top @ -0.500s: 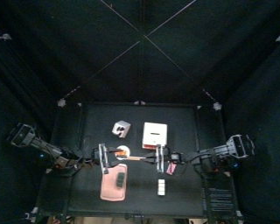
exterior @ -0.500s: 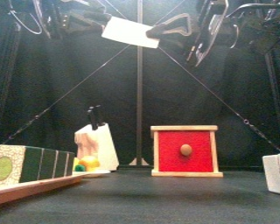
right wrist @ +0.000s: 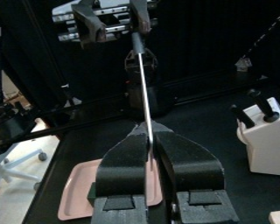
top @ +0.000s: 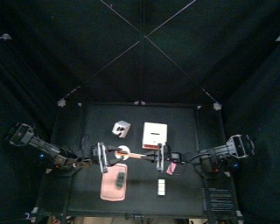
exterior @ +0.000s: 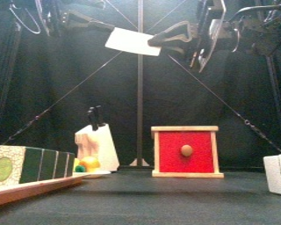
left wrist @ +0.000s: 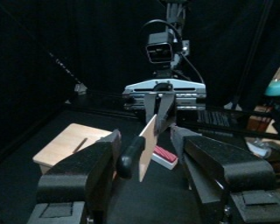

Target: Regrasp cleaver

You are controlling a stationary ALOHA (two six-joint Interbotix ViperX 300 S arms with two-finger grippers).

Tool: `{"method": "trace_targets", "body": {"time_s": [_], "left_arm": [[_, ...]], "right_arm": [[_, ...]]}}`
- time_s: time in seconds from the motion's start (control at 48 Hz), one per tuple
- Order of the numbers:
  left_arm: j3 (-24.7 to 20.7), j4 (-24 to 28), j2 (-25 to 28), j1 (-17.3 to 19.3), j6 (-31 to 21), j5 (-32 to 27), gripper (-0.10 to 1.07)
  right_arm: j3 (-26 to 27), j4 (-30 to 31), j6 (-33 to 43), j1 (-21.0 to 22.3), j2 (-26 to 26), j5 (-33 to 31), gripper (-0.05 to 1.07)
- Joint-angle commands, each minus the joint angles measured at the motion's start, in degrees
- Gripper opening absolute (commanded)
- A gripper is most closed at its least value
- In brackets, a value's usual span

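Observation:
The cleaver hangs high above the table, its whitish blade tilted. My right gripper is shut on it from the right. In the right wrist view the blade rises edge-on from my shut right gripper. In the left wrist view the blade stands edge-on, with an orange-red part beside it. My left gripper is open, one jaw on either side of the black handle and neither touching it. From above, the cleaver lies between the left gripper and the right gripper.
A pink slab lies near the table's front, below the grippers. A red-fronted box and a white knife block stand further back. Small white pieces lie front right. A board with dark blocks is at front left.
The cleaver has dipped slightly in the right gripper's hold. The left gripper stays open around the handle.

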State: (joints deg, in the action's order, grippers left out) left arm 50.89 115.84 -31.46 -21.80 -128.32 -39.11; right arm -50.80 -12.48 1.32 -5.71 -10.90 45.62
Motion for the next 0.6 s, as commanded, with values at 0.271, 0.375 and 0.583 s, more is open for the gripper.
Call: {"method": "trace_targets", "body": {"time_s": [0.271,0.375,0.583], "left_arm": [[-8.53,-22.15,-2.72,11.78,14.5,20.21,0.85],[-9.67,-30.76,-2.81,15.12,22.24,22.68,0.85],[-11.16,-48.6,-3.34,16.17,39.55,17.75,0.85]], "right_arm": [[0.44,-0.09,0.0,0.09,-1.41,0.18,0.37],[0.44,-0.26,0.0,0.18,-1.41,-0.09,0.37],[0.44,-1.05,0.0,0.18,-1.41,-0.44,0.37]]}}
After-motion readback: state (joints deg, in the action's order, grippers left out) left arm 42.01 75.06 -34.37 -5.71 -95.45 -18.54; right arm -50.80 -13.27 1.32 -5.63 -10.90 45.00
